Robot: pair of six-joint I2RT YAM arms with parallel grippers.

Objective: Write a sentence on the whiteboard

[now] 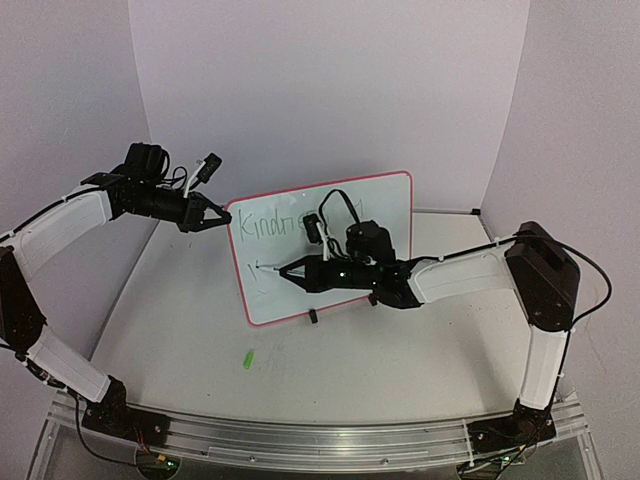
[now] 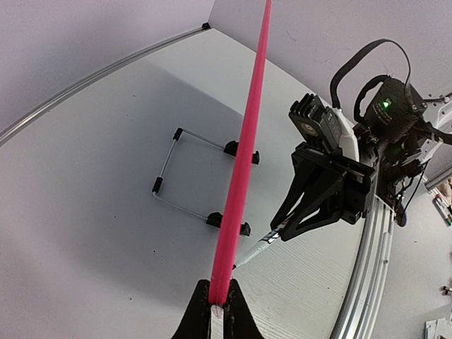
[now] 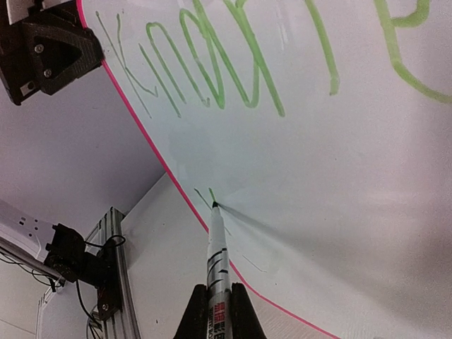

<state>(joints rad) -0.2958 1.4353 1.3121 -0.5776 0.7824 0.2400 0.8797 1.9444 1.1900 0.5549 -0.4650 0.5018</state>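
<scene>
The whiteboard [image 1: 290,290] stands tilted at mid-table, white with a pink-red rim. My left gripper [image 1: 222,218] is shut on its upper left corner; the rim [image 2: 244,141] runs edge-on between the fingers in the left wrist view. My right gripper [image 1: 285,271] is shut on a silver marker [image 3: 217,268]. The marker's tip touches the board's lower left part [image 3: 339,212] beside a short green stroke. The sentence [image 1: 262,226] reads "Kindn..." in green on the top line; its rest is hidden behind my right arm. The letters [image 3: 212,63] show large in the right wrist view.
A green marker cap [image 1: 248,359] lies on the table in front of the board. The wire stand [image 2: 185,176] with black clips props the board from behind. A metal rail [image 1: 320,440] runs along the near edge. Walls close in behind and at both sides.
</scene>
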